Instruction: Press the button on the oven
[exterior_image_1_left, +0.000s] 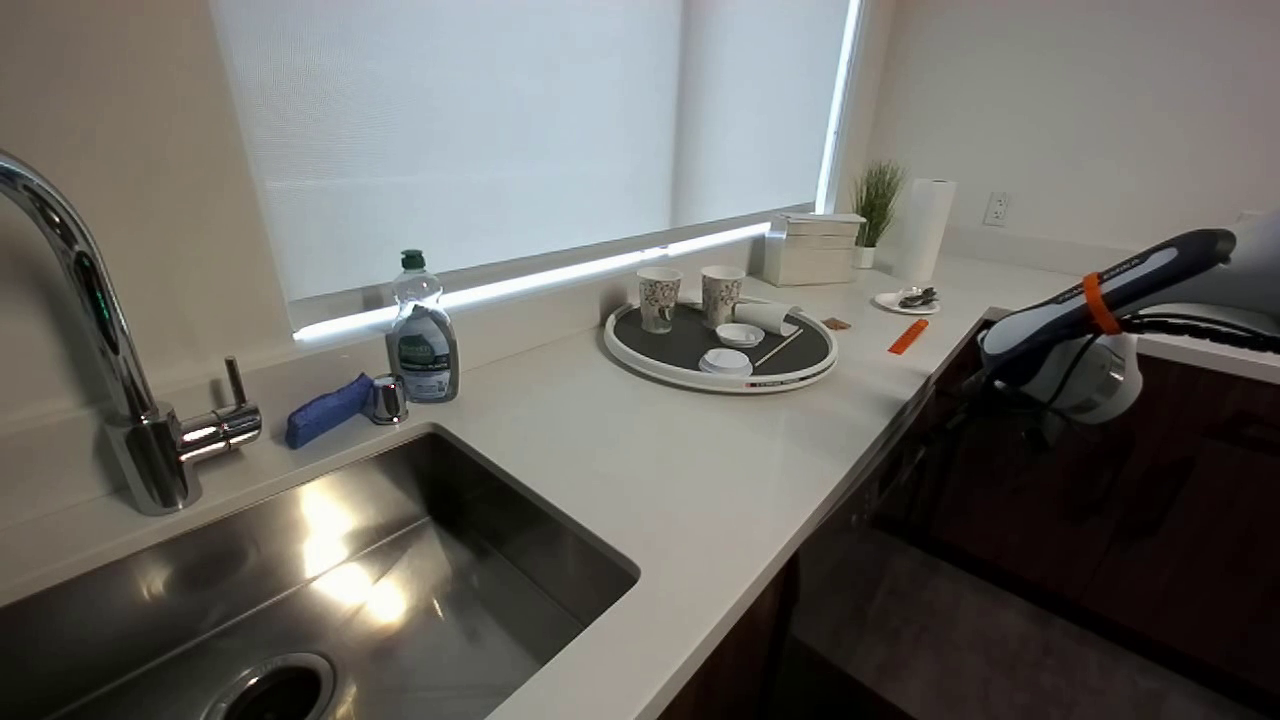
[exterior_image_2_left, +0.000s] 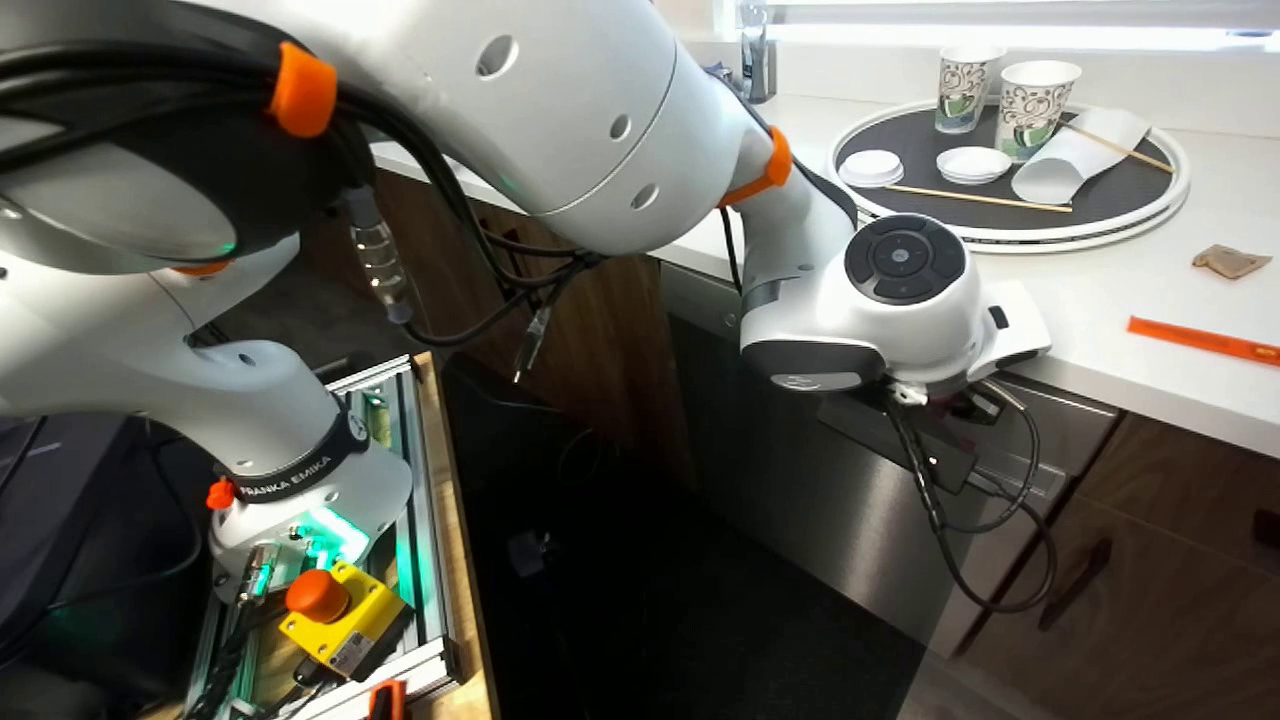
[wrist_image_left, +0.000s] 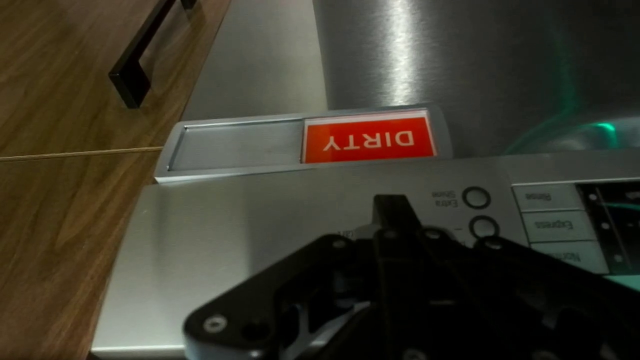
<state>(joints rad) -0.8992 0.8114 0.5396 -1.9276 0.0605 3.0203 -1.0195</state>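
Item per task: oven; the appliance (exterior_image_2_left: 870, 520) seen is metal-fronted, built in under the counter (exterior_image_2_left: 1120, 290) next to a wooden cupboard (wrist_image_left: 65, 210), and its Rinse/Express labels (wrist_image_left: 555, 226) suggest a dishwasher. Gripper (wrist_image_left: 391, 200): fingers together, no visible gap, nothing held; tips over the control panel (wrist_image_left: 200, 225); contact w/ it, can't tell. Main risk: wrong press or none, b/c task doesn't say which btn. and the tips block lettering behind them; a pale patch (wrist_image_left: 366, 231) just beside the tips is poss. a btn., mostly hidden. Two round buttons (wrist_image_left: 476, 198) lie near, close together, so a small aiming error could prob. set off a neighbour or land on bare metal. Lettering stands upside down in the wrist view and is dim, so misreading is likely too. 2nd risk: skid; tips look narrow, metal looks smooth, a slanted push would likely slide. 3rd: excess force if depth is misjudged, poss. marking the panel or halting the arm (exterior_image_2_left: 590, 160). 4th: DIRTY sign (wrist_image_left: 370, 137) along the panel edge could be knocked loose if the tips swing that way. 5th: cable loop (exterior_image_2_left: 936, 518) hangs below the wrist housing (exterior_image_2_left: 920, 335), seemingly near the cupboard handle (exterior_image_2_left: 1077, 586); might snag on a sideways move. Clearance betw. housing and counter edge: can't confirm from where I stand, est. tight; a bump there would spoil the aim.
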